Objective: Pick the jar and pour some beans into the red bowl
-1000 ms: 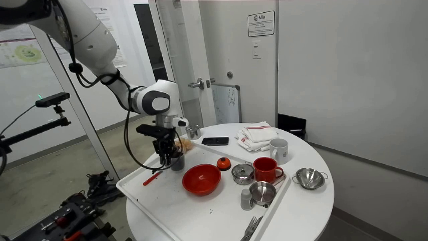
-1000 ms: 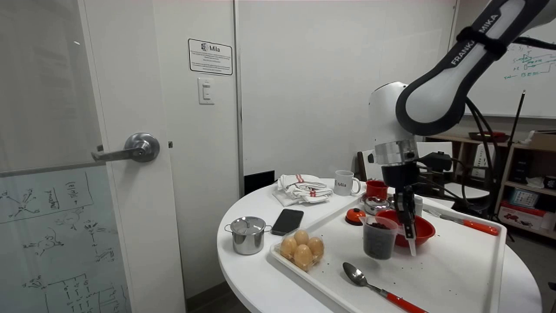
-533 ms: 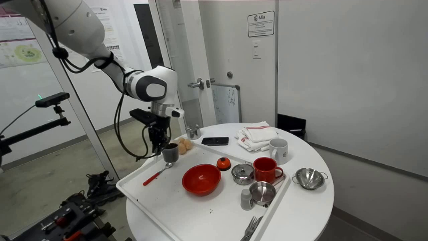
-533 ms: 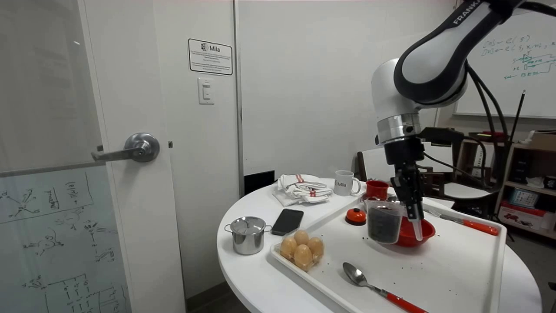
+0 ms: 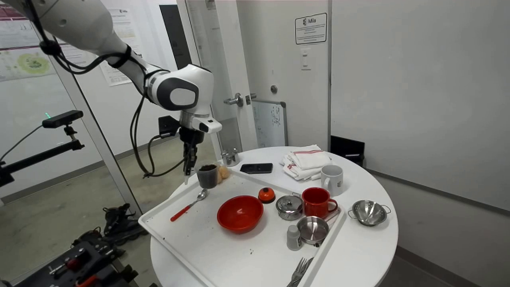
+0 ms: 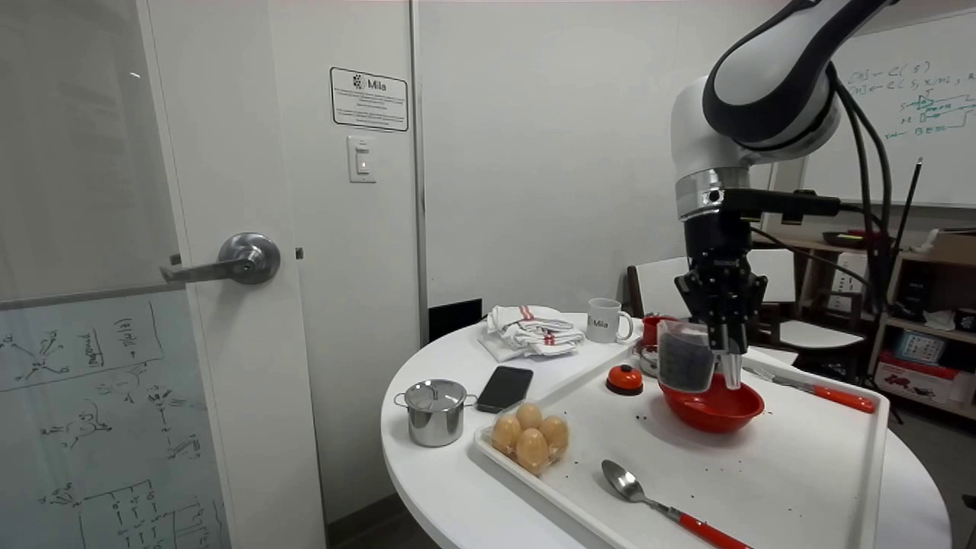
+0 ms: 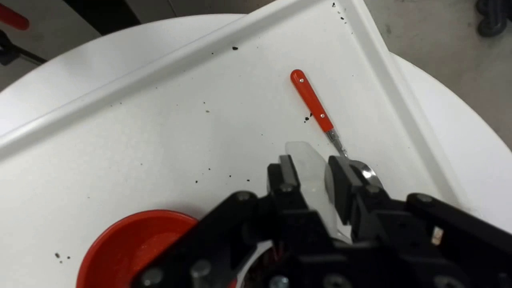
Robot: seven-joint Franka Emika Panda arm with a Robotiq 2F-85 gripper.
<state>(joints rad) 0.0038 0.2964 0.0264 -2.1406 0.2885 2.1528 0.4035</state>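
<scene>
Black fingers (image 7: pixel 344 180) were squeezed tight on the clear handle (image 7: pixel 306 160) of the jar (image 5: pixel 208 179), one on each side of it. They held the jar up in the air, almost straight up and down, above a white tray (image 5: pixel 191 247). Dark beans (image 5: pixel 208 168) sat inside the jar. In an exterior view, the jar hung to the left of the red bowl (image 5: pixel 241 221) and farther back, with a gap between the two. The red bowl sat on the tray, and tiny crumbs (image 7: pixel 57 255) were spread near it. A red-handled spoon (image 5: pixel 188 207) lay to its left. To the right of the red bowl came a round orange thing (image 5: pixel 266 193), just beside it, then a lidded pot (image 5: pixel 289 208), then a red cup (image 5: pixel 316 205). A shiny pan (image 5: pixel 313 229) and a grey shaker (image 5: pixel 294 239) were to its right too. Behind the red bowl, off the tray, a phone (image 5: pixel 256 168) and folded towels (image 5: pixel 306 160) lay on the white surface (image 5: pixel 358 247). A white mug (image 5: pixel 334 177) and a metal dish (image 5: pixel 369 212) stood well to its right. In an exterior view, four eggs (image 6: pixel 532 450) sat well to the left of the red bowl, and a silver pot (image 6: pixel 435 419) stood farther out.
</scene>
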